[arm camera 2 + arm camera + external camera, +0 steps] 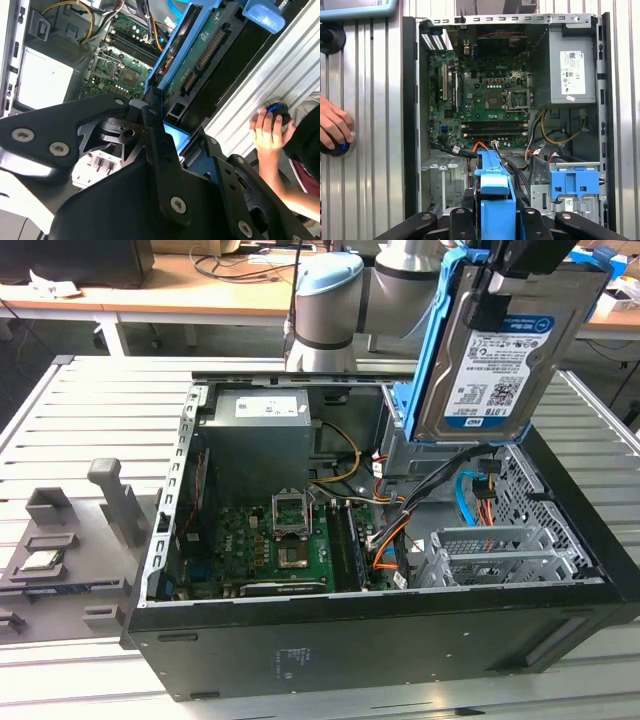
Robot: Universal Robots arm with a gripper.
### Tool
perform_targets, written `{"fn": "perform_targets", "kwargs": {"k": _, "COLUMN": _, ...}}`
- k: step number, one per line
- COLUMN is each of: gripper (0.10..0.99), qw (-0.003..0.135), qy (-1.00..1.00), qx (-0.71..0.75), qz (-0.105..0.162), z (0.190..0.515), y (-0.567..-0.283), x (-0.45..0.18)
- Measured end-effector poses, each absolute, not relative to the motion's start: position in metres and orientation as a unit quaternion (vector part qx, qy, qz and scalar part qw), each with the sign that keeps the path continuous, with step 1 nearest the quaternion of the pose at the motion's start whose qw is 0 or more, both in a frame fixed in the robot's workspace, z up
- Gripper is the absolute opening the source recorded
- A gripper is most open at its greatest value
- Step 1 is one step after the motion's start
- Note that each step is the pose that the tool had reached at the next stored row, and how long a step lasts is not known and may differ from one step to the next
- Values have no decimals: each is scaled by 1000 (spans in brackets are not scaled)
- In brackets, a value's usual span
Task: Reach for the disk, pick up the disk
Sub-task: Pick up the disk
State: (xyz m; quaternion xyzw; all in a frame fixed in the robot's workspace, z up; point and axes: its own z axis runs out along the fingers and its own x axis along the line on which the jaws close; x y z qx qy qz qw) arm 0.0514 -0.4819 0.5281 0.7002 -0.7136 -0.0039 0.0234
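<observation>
Black fingers clench the disk by its blue rails, lifted above the open computer case. Its white-and-blue barcode label faces outward. Ribbed grey desk carries the case; a hand rests on it.

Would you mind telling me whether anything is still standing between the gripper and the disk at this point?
Nothing visible does. The gripper is closed on the disk, gripping its blue rail. In the exterior view the disk hangs tilted above the open computer case, clear of the drive cage and the cables below it.
</observation>
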Motion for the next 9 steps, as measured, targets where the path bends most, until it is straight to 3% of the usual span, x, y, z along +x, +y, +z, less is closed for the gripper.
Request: {"fn": "perform_targets", "kwargs": {"k": 9, "gripper": 369, "qw": 23, "qy": -714, "qx": 700, "qz": -4, "z": 528, "y": -499, "x": 51}}
